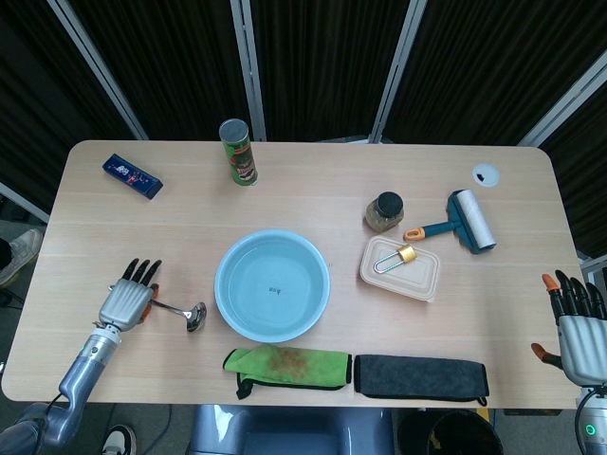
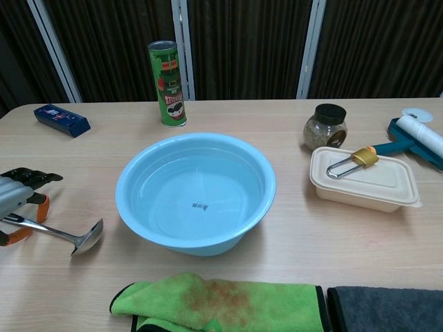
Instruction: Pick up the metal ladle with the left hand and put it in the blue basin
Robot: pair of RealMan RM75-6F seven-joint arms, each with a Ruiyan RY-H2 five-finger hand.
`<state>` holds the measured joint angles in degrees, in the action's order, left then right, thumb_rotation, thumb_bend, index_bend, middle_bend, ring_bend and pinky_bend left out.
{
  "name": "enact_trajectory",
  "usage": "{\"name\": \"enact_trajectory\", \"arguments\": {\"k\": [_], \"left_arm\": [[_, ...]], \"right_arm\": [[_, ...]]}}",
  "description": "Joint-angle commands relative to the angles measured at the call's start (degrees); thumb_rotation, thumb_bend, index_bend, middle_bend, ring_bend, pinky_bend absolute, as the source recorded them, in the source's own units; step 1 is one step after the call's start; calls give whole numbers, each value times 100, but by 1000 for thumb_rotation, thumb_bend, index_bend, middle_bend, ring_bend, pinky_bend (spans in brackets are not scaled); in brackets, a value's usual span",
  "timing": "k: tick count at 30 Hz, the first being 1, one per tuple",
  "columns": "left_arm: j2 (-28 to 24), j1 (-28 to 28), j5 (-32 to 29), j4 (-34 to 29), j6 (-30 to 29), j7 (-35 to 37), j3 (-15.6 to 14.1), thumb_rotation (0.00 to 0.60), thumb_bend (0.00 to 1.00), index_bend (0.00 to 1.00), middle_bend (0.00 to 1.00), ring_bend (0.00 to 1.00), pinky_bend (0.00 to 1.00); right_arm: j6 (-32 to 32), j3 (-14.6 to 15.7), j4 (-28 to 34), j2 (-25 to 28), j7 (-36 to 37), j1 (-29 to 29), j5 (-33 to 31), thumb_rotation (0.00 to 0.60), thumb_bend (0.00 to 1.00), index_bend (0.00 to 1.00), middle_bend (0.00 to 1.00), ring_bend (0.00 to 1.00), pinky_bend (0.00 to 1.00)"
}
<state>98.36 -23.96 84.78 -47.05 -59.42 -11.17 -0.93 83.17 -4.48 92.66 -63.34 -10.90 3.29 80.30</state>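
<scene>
Ladle lies on table left of basin, bowl toward it. Left hand hovers over handle, fingers spread, not gripping. Looks stiff, light, slick metal; grip thin handle mid-length.

Left hand sits over metal ladle handle, fingers spread, ladle flat on table. Blue basin just right of ladle bowl. Right hand at table's right edge, fingers apart, holding nothing.
</scene>
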Motion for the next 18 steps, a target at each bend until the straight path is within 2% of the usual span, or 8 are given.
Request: {"name": "enact_trajectory", "arguments": {"k": [1, 18], "left_arm": [[0, 3, -11, 1, 0, -12, 0, 600, 422, 467, 0, 0, 0], [19, 15, -137, 47, 73, -206, 17, 600, 439, 478, 0, 0, 0]], "right_arm": [[14, 4, 3, 3, 4, -6, 11, 600, 0, 0, 0, 0, 0], [48, 25, 30, 15, 13, -21, 58, 600, 0, 0, 0, 0, 0]]}}
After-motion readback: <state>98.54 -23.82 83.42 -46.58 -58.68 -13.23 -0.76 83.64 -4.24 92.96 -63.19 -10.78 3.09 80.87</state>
